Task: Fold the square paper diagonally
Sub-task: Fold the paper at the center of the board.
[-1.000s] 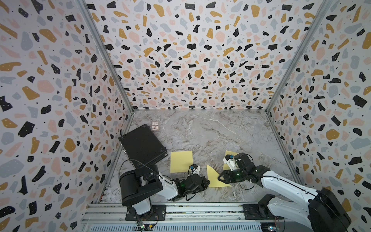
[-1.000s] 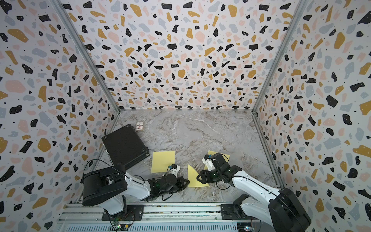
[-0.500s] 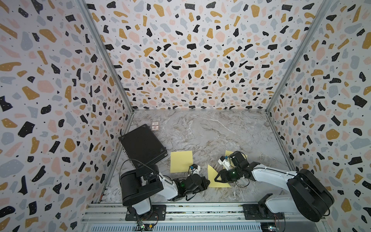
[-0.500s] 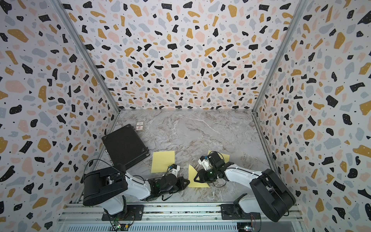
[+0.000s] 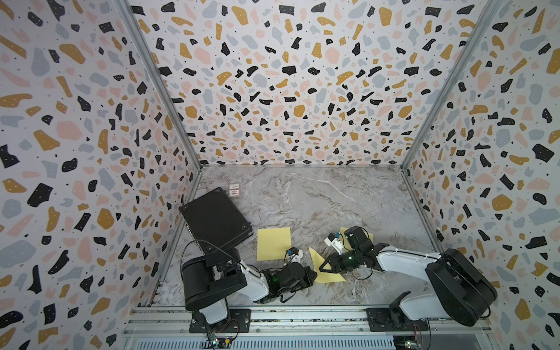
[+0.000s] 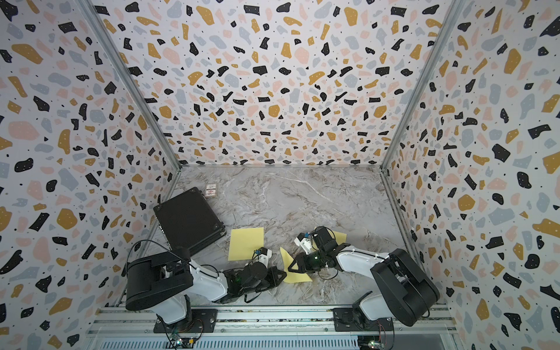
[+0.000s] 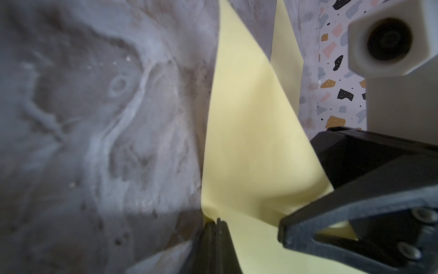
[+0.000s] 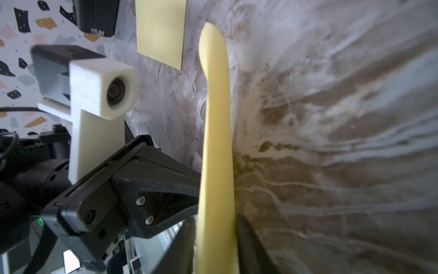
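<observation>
You have matt, smooth yellow paper on a marble-look tabletop with a slight sheen. The black case looks matt and finely textured, perhaps plastic. The near rail is bare brushed metal.

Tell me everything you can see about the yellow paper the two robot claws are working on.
The folded yellow paper is a thin, pale, matte sheet showing as a rough triangle between the two arms on the marble tabletop. It is doubled over, its fold still rounded and puffy, not creased flat. The left gripper is pinched shut on one corner. The right gripper straddles the fold, one finger either side. Two more yellow sheets lie nearby.
</observation>
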Robot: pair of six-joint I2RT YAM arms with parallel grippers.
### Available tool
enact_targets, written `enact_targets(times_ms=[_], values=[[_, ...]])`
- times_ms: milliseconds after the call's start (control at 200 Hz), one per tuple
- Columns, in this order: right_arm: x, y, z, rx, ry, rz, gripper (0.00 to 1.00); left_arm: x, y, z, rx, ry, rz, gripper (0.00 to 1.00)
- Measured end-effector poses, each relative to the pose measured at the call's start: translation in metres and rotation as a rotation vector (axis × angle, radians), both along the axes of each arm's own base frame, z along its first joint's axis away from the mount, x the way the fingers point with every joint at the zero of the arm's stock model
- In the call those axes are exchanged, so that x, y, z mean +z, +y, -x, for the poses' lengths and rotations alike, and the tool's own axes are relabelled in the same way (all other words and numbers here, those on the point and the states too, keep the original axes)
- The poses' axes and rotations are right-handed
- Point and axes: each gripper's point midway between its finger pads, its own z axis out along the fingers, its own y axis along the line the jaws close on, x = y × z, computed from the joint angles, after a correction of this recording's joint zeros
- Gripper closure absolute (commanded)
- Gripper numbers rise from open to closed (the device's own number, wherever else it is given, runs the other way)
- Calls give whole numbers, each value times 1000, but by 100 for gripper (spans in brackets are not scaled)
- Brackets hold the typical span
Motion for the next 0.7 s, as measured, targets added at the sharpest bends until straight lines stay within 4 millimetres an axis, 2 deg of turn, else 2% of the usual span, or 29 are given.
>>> enact_targets(times_ms=[210,335,410,501,671,701], values=[[5,6,-18,-2,-43,-2,50,0,0,0,-5,-5,-1,100],[1,13,-29,8,-48,0,59,0,0,0,-5,-5,-1,100],[-3,16,-34,16,-50,7,70,-1,0,0,-6,-5,-1,100],[-4,19,-39,20,-55,15,100,-1,0,0,-6,-5,-1,100],[-1,21,-42,31,-69,14,100,0,-1,0,-6,-8,3,100],[-1,21,-43,31,-68,14,88,0,-1,0,-6,-8,4,100]])
